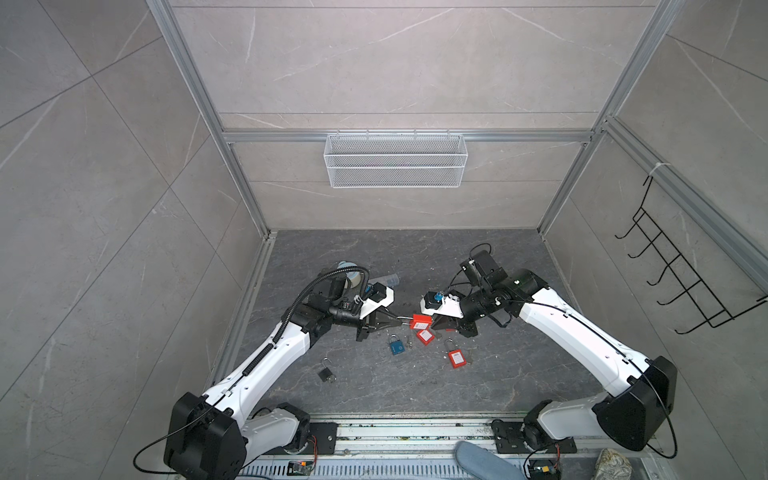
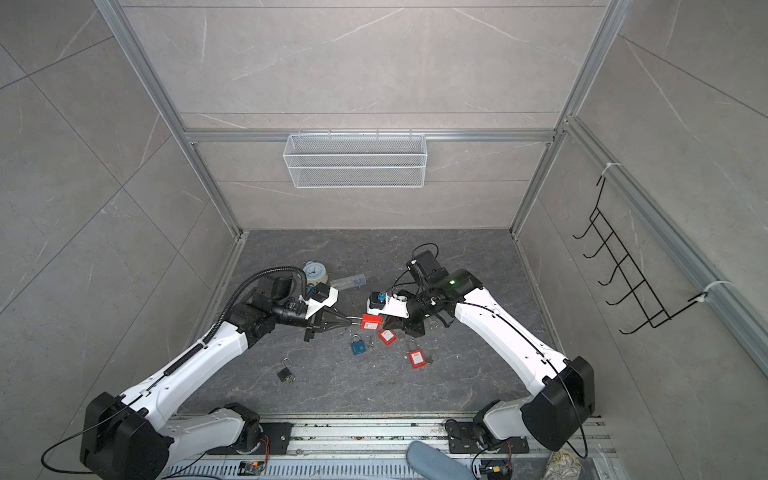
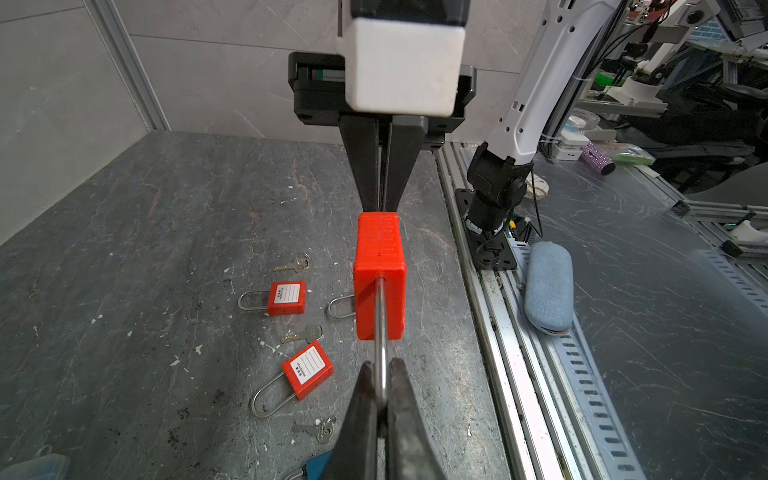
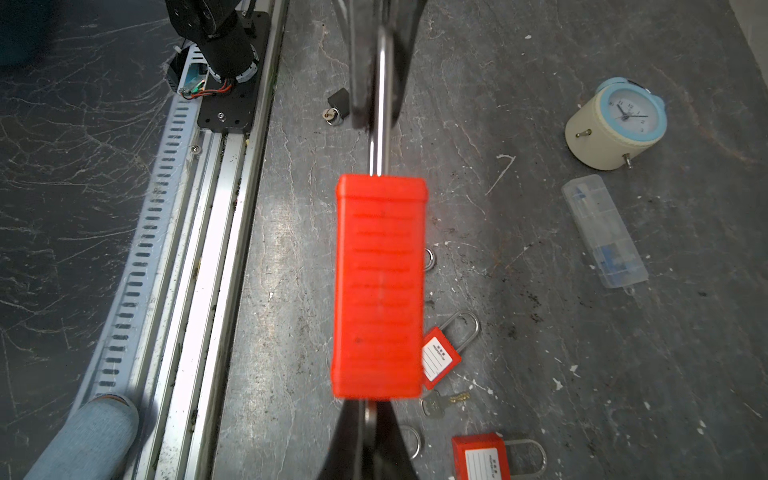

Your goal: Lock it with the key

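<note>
Red padlock (image 1: 419, 321): in both top views you see it held off the table (image 1: 478, 390) between the two arms, body lying level.
Top views, left gripper (image 1: 401, 319): clenched on the steel shackle, which points toward the left arm.
Top views, right gripper (image 1: 434, 322): its tips meet the opposite end of the body; too small here to tell what they pinch.
Left wrist view, shackle (image 3: 380, 328): a thin polished rod runs from the body (image 3: 380, 274) into the left gripper's (image 3: 383, 365) closed pads.
Left wrist view, right gripper (image 3: 380, 208): jaws together at the body's far end, where you would expect the keyhole; no key shows.
Right wrist view, body (image 4: 379, 286): ribbed red plastic fills the middle, and the right gripper's (image 4: 370, 405) pinched tips sit just under its near end, with the contact hidden.
Right wrist view, spare key (image 4: 440, 402): it lies loose on the table, beside another padlock.
Handling, judged: expect a light, rigid lock. The smooth shackle may swivel in the pads, so steady the ribbed body when you twist.
</note>
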`<state>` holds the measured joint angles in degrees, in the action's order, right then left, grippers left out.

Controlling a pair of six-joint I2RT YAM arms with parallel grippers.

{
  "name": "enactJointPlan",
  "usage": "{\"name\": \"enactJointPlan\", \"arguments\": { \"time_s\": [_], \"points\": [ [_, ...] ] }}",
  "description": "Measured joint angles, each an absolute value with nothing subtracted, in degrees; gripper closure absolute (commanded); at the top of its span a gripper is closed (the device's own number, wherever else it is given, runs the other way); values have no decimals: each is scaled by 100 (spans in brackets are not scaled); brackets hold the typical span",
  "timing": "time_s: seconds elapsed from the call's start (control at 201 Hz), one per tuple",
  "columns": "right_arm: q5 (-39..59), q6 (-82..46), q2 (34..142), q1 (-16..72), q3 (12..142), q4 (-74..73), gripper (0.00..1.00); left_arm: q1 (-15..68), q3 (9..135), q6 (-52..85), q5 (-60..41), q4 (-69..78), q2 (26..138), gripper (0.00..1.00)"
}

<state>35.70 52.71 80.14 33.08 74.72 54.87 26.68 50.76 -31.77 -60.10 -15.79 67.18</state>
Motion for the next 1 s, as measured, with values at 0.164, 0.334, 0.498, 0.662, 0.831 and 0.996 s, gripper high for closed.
{"name": "enactJointPlan", "arguments": {
  "time_s": [0.164,0.334,0.498,0.662,0.831,0.996],
  "points": [
    [3854,5120,7736,3242,6917,5153,100,2620,5076,-3301,-6016,-1953,6622,100],
    [3865,4904,7367,3004,6438,5135,100,2471,5164,-3533,-5975,-2392,6497,100],
    [3645,4624,7349,2995,6329,5057,100,2453,5474,-3750,-5784,-2836,6497,100],
    [2939,3551,7356,2995,6086,4204,100,2287,6348,-4211,-5583,-4180,7030,100],
    [2425,2025,7349,2998,5391,2792,100,2224,7297,-4755,-5133,-5675,8143,100],
    [1885,711,7520,3218,5105,1787,100,2211,7682,-4980,-4587,-6606,8823,100]
  ]
}}
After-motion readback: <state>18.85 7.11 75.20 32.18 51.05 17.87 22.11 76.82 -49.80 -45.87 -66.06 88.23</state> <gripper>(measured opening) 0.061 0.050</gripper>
